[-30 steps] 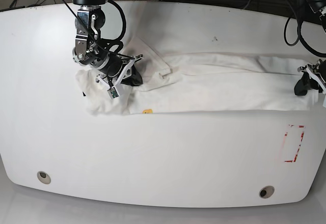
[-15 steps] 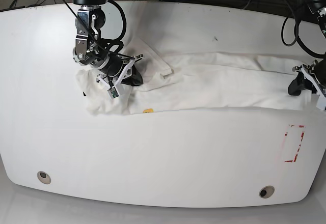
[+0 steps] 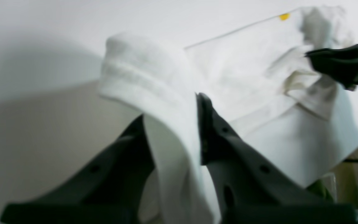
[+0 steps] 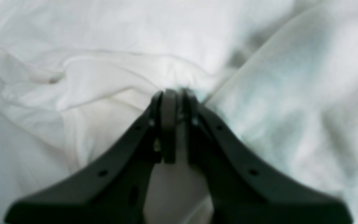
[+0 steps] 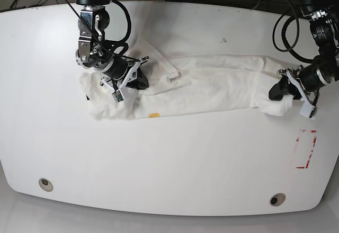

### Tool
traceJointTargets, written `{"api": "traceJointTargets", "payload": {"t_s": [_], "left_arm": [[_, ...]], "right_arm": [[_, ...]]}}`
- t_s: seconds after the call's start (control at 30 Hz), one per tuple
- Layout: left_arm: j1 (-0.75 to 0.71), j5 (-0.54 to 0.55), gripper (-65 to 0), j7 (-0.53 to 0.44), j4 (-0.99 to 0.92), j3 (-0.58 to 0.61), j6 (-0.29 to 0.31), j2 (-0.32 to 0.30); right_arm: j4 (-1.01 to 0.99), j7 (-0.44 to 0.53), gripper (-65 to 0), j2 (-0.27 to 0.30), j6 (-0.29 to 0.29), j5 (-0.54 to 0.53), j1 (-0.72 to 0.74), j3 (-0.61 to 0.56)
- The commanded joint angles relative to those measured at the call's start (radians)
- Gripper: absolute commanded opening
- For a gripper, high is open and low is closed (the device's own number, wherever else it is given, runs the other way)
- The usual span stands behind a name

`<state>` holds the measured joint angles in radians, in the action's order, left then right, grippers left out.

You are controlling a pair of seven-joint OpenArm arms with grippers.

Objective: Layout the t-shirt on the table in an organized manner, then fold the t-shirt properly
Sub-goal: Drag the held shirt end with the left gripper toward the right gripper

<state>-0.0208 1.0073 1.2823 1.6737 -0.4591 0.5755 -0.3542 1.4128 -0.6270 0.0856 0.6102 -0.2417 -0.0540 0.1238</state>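
Note:
The white t-shirt [image 5: 212, 84] lies stretched in a long band across the table [image 5: 175, 159], with a small yellow emblem [image 5: 153, 115] near its front edge. My left gripper [image 5: 276, 91] is at the band's right end, shut on the hem, which drapes over its fingers [image 3: 207, 124] in the left wrist view. At the bunched left end, my right gripper [image 5: 136, 80] is shut on a pinch of fabric [image 4: 120, 74]; its fingertips [image 4: 170, 99] press together in the right wrist view. The printed letters are hidden.
A red tape rectangle [image 5: 305, 149] marks the table's right side, in front of the left gripper. Two grommet holes [image 5: 45, 183] [image 5: 276, 199] sit near the front edge. Cables hang behind the back edge. The right gripper [image 3: 337, 65] shows far off in the left wrist view.
My left gripper has moved inward from the table's right edge, carrying the hem toward the middle; the shirt's right end now sags and bunches. The right arm has not moved.

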Motion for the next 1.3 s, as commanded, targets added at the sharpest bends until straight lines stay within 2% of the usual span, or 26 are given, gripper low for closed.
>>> {"api": "traceJointTargets", "payload": {"t_s": [0.0,0.47,0.93,1.27], "left_arm": [[0.022,0.015,-58.4,-0.022,0.015,0.001,-0.001,0.028],[0.049,-0.129,-58.4,-0.022,0.012,0.121,-0.001,0.238],[0.054,-0.256,-58.4,-0.026,0.01,0.144,-0.001,0.389],[0.109,-0.359,-58.4,-0.076,0.009,0.142,-0.001,0.475]], "right_arm": [[-0.019,-0.124,-60.2,0.009,-0.017,0.087,-0.022,-0.003],[-0.019,-0.124,-60.2,0.009,-0.016,0.087,-0.022,-0.003],[-0.019,-0.124,-60.2,0.024,-0.016,0.083,-0.022,-0.005],[-0.019,-0.124,-60.2,0.029,-0.016,0.081,-0.024,-0.005]]}}
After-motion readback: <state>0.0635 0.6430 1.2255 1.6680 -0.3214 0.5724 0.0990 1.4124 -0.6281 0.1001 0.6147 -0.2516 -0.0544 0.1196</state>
